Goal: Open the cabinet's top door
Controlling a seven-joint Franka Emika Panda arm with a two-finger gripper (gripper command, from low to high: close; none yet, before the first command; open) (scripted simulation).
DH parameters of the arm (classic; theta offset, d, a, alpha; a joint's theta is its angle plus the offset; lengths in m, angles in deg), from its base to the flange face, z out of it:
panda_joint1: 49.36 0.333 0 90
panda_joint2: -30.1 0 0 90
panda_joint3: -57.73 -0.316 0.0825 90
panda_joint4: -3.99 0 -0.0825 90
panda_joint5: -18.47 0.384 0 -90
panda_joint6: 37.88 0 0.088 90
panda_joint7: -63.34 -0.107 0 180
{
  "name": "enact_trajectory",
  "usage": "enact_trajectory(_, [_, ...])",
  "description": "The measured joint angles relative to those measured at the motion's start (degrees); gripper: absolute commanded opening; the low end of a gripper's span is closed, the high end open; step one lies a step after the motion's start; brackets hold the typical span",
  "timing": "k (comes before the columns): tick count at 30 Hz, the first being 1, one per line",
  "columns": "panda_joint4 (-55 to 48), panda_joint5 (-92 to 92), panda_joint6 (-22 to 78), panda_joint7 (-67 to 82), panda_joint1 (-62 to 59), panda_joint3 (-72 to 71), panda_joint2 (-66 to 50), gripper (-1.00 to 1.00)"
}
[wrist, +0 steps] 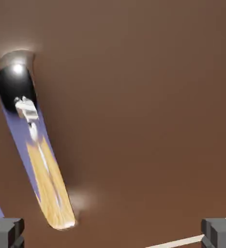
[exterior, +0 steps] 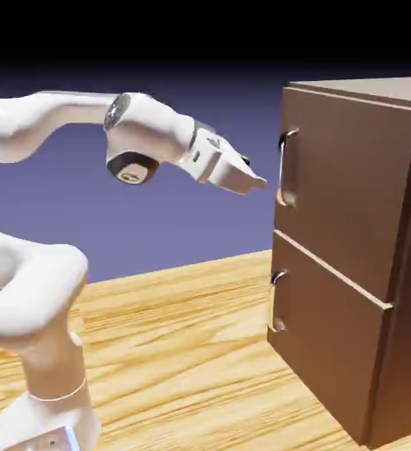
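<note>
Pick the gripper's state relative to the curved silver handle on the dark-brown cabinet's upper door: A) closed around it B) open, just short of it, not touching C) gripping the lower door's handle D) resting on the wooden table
B: in the exterior view the gripper sits just left of the top door's curved silver handle with a gap between; in the hand view its grey fingertips stand wide apart with nothing between them.

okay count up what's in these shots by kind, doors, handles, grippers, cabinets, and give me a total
Cabinets: 1, the cabinet
Doors: 2, the top door and lower door
Silver handles: 2, top handle and lower handle
Grippers: 1, the gripper, open
Total: 6
</note>
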Motion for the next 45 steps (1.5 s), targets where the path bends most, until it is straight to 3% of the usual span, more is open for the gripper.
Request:
enact_trajectory(27, [-2.31, 67.29, 15.08, 32.72, -29.37, -30.50, 27.68, 0.00])
enact_trajectory(33, [-8.85, 71.94, 16.88, 34.24, -37.93, -33.31, 26.21, 0.00])
enact_trajectory(34, [-9.81, 72.50, 17.12, 34.41, -39.15, -33.66, 25.94, -1.00])
enact_trajectory(36, [-9.82, 72.50, 17.12, 34.41, -39.15, -33.67, 25.94, -1.00])
enact_trajectory(45, [6.88, 67.28, 39.38, 42.79, -30.59, -21.11, 26.11, -1.00])
